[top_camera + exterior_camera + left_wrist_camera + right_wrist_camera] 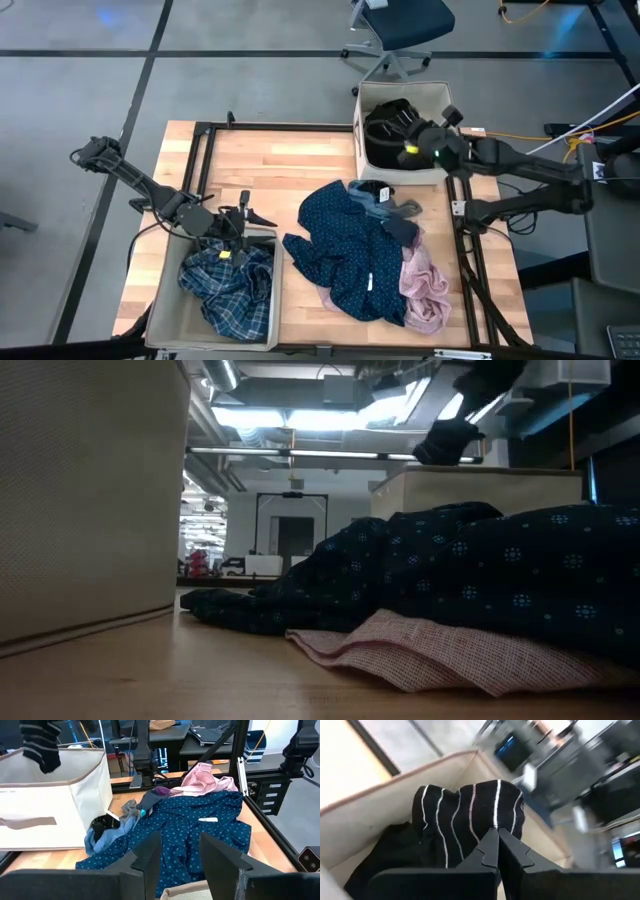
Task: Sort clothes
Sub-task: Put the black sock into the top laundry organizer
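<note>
My right gripper (pixel 395 135) is over the beige box (pixel 440 100) at the table's far right, shut on a black garment with thin white stripes (pixel 470 815). That garment also shows hanging in the low view (pixel 450 440) and the left wrist view (pixel 42 745). Dark clothes (pixel 385 125) lie in that box. My left gripper (pixel 182 852) is open and empty above the near-left box (pixel 165 310), which holds the blue plaid shirt (pixel 230 285). The navy white-dotted garment (pixel 345 255), the pale pink one (pixel 425 285) and small grey-blue and teal pieces (pixel 143 812) lie heaped on the table. My right gripper pinches the striped garment's upper bunch (pixel 496 822) between its two fingertips. The garment hangs slack below the fingers over the box's opening (pixel 450 440), lifted clear of the table. I cannot tell how many layers are in the pinch.
A black metal frame runs along the table's edges (pixel 470 270). Bare wood shows between the two boxes (pixel 280 170). An office chair (pixel 400 30) stands beyond the table's far edge. Cables lie on the floor at the right (pixel 540 135).
</note>
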Available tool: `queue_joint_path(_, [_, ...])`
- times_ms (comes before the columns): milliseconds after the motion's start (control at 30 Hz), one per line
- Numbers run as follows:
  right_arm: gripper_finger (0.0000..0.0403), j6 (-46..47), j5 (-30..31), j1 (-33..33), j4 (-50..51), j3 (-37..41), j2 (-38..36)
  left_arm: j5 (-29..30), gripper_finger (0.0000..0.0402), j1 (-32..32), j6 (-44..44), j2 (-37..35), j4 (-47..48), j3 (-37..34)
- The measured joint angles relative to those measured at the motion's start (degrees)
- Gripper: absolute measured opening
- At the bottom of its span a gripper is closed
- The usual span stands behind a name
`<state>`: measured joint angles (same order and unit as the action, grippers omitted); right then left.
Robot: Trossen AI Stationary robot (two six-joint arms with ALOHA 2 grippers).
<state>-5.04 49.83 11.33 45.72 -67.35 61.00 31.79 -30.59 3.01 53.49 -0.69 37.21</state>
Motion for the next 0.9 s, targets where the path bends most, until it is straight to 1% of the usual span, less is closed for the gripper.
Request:
queue_joint_path(167, [0.0007,-0.1,-14.3,10.5,0.1,0.0,2.2,0.9,0.0124,0.0,0.2,0.0,0.0,0.0])
queue_joint_path(267, [0.0007,-0.2,-18.7,15.2,0.1,0.0,4.0,1.0,0.0124,0.0,0.2,0.0,0.0,0.0])
queue_joint_path(433, [0.0007,-0.2,-20.0,20.1,-0.1,0.0,7.9,1.1,0.0124,0.0,0.9,0.0,-0.1,0.0])
queue_joint_path(567, [0.0008,-0.2,-21.7,21.9,-0.2,0.0,10.4,1.1,0.0124,0.0,1.4,0.0,0.0,0.0])
queue_joint_path(633, [0.0017,0.1,-22.5,21.9,-0.3,0.0,11.0,1.1,0.0124,0.0,1.5,0.0,0.0,0.0])
queue_joint_path(733, [0.0051,0.2,-23.9,21.8,0.0,0.0,11.3,1.1,0.0124,0.0,1.5,0.0,0.0,0.0])
queue_joint_path(900, [0.0129,0.4,-23.2,21.7,3.3,-2.1,11.2,1.1,0.0124,0.0,1.1,0.0,0.0,0.0])
